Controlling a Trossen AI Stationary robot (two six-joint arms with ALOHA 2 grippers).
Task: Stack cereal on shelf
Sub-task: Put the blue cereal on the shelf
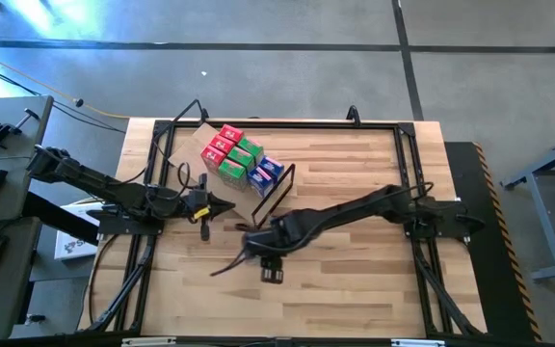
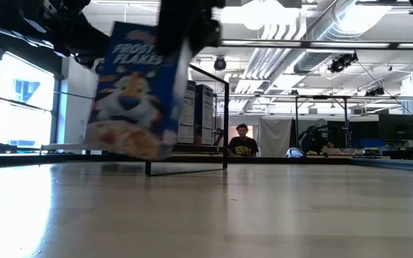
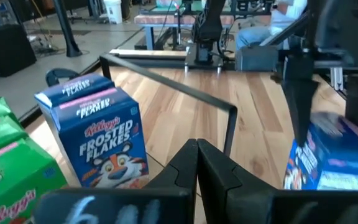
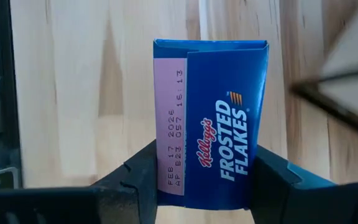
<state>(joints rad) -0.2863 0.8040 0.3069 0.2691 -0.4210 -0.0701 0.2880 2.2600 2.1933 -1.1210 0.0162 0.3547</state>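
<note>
Held box: blue cereal box [image 4: 210,124], light, stiff but crushable cardboard, lifted just beside the shelf frame [image 1: 276,192].
Right gripper [image 4: 207,177]: clamped across its narrow sides; squeeze gently.
Left gripper [image 3: 197,163]: fingers together, near the frame.

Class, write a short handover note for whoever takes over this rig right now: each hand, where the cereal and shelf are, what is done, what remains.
Right hand: shut on a blue Frosted Flakes box, held above the tabletop near the dark metal frame.
Left hand: shut, empty, waiting at the table's left side near the frame.
Shelf panel: holds a cluster of red, green and blue boxes.
Done: most boxes grouped on the panel.
Left: place the held box with the cluster, then release.
</note>
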